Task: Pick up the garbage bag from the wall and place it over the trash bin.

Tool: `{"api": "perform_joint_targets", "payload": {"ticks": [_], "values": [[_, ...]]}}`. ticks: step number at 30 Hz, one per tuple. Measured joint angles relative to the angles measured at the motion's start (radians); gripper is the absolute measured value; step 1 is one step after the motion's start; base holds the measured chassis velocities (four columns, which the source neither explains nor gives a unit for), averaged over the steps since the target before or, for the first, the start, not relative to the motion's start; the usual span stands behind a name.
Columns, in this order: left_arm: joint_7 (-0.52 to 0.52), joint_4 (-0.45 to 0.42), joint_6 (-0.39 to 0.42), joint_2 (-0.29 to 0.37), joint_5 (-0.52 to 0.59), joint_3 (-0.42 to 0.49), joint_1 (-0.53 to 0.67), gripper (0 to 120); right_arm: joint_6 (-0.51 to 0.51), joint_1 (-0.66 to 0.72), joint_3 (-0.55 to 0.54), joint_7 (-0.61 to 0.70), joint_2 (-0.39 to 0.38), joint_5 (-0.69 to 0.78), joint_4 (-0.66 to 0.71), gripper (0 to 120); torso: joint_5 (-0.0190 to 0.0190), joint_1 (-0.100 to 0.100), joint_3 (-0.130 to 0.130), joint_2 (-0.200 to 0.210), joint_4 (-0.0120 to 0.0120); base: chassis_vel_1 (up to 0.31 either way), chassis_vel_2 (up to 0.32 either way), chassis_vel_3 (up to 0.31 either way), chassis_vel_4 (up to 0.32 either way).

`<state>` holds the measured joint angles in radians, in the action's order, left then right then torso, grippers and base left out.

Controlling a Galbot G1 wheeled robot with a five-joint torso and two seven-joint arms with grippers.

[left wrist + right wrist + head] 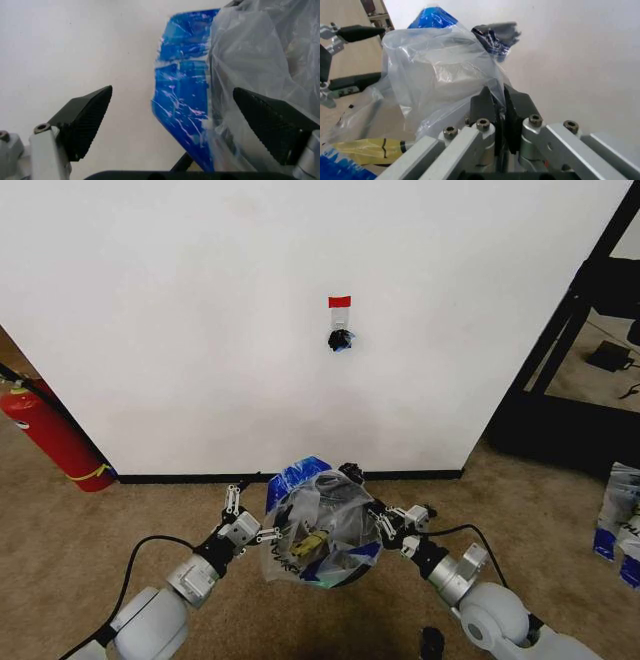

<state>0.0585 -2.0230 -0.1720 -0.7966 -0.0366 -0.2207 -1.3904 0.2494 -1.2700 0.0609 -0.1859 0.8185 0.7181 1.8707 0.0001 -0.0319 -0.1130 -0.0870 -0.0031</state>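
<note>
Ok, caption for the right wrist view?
Right hand pinching the bag near the wall, left hand beyond.

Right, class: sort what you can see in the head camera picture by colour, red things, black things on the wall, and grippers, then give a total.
Red: 2, the fire extinguisher and the tape strip
Black on the wall: 1, the hook
Grippers: 2, the left gripper open beside the garbage bag, the right gripper shut on it
Total: 5
</note>
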Motion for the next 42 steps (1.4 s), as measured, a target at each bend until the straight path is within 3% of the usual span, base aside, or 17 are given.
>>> {"api": "perform_joint_targets", "payload": {"ticks": [16, 21, 23, 29, 31, 36, 42], "values": [[0.002, 0.017, -0.003, 0.01, 0.009, 0.007, 0.015, 94, 0.005, 0.013, -0.001, -0.016, 0.001, 0.004, -0.019, 1, 0.0, 0.0, 0.0, 0.0, 0.0, 0.0, 0.0, 0.0, 0.0], [0.003, 0.021, -0.007, 0.014, 0.014, 0.012, 0.019, 73, 0.013, 0.011, 0.001, -0.046, -0.009, 0.008, -0.022, 1, 0.0, 0.0, 0.0, 0.0, 0.0, 0.0, 0.0, 0.0, 0.0], [0.002, 0.021, -0.007, 0.015, 0.015, 0.013, 0.019, 70, 0.016, 0.011, 0.003, -0.054, -0.011, 0.008, -0.026, 1, -0.0001, 0.0, 0.0, 0.0, 0.0, 0.0, 0.0, 0.0, 0.0], [-0.002, 0.018, -0.007, 0.015, 0.016, 0.016, 0.019, 43, 0.03, 0.012, 0.009, -0.089, -0.014, 0.005, -0.042, 1, -0.0001, 0.0, 0.0, 0.0, 0.0, 0.0, 0.0, 0.0, 0.0], [-0.002, 0.017, -0.007, 0.014, 0.016, 0.016, 0.018, 40, 0.032, 0.012, 0.01, -0.093, -0.014, 0.003, -0.044, 1, 0.0, 0.0, 0.0, 0.0, 0.0, 0.0, 0.0, 0.0, 0.0], [-0.004, 0.015, -0.009, 0.013, 0.016, 0.016, 0.017, 18, 0.036, 0.01, 0.01, -0.102, -0.014, 0.0, -0.046, 1, 0.0, 0.0, 0.0, 0.0, 0.0, 0.0, 0.0, 0.0, 0.0], [-0.005, 0.015, -0.018, 0.008, 0.012, 0.019, 0.017, 0, 0.044, 0.008, 0.011, -0.119, -0.015, 0.002, -0.037, 1, 0.0, 0.0, 0.0, 0.0, 0.0, 0.0, 0.0, 0.0, 0.0]]}}
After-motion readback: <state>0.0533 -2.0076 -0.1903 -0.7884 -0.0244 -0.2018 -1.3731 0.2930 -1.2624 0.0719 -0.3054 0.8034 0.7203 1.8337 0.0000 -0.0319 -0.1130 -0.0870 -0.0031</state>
